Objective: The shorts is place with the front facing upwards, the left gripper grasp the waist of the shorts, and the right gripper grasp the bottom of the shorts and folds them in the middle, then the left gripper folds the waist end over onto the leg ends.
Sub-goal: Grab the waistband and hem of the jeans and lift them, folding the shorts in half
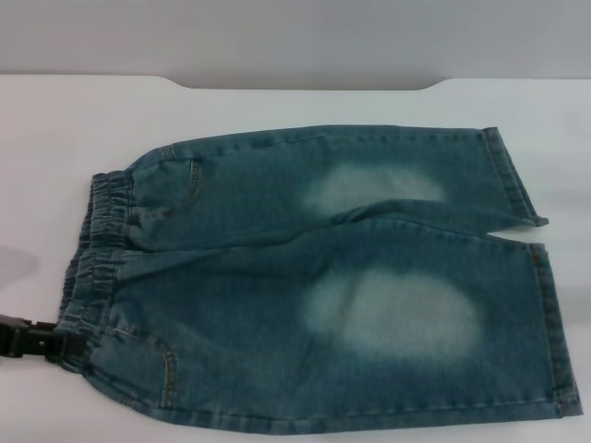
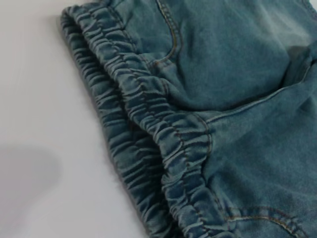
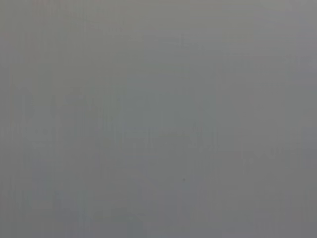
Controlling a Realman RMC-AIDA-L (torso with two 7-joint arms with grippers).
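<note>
Just off the waist's near corner, the left pincer (image 1: pixel 65 349) waits at the narrower end of the shorts (image 1: pixel 323 286).

Spread flat on the white counter (image 1: pixel 83 120), the shorts run their long axis across the robot's view, the waist (image 1: pixel 92 249) pointing toward the robot's left and the bottom of the shorts (image 1: pixel 545 305) toward its right, faded patches facing up. The left pincer sits at the near-left edge of the band, its tip touching or just beside the ruched denim; whether its fingers are parted or closed I cannot tell, and nothing shows it holding cloth. The left wrist view looks along the gathered band (image 2: pixel 148 109) close by. The right pincer is not in sight, so the left arm is judged nearer to its grasp.
</note>
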